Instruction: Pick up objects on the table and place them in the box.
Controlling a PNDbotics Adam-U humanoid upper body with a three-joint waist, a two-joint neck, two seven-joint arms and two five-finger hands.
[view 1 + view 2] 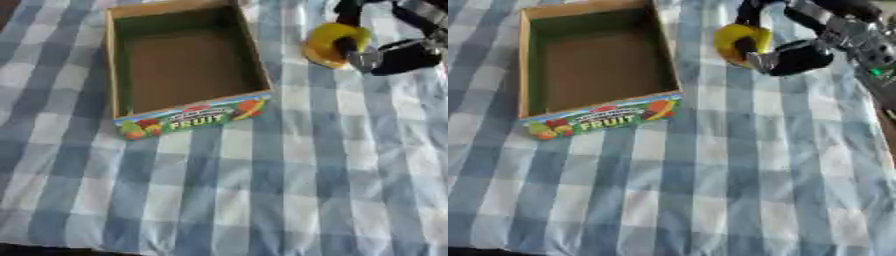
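Note:
An open cardboard box [115,75] with a colourful "FRUIT" label on its near wall lies at the upper left of the blue-and-white checked cloth; its inside looks bare. My right hand [798,56] comes in from the upper right and is shut on a round yellow object [328,42], with dark fingers curled over its front. The object hangs just right of the box's right wall, at the height of the box's far half. My left hand shows in neither view.
The checked tablecloth [262,190] covers the whole near part of the table. A dark strip of table edge [52,250] runs along the bottom left. My right forearm [859,35] crosses the top right corner.

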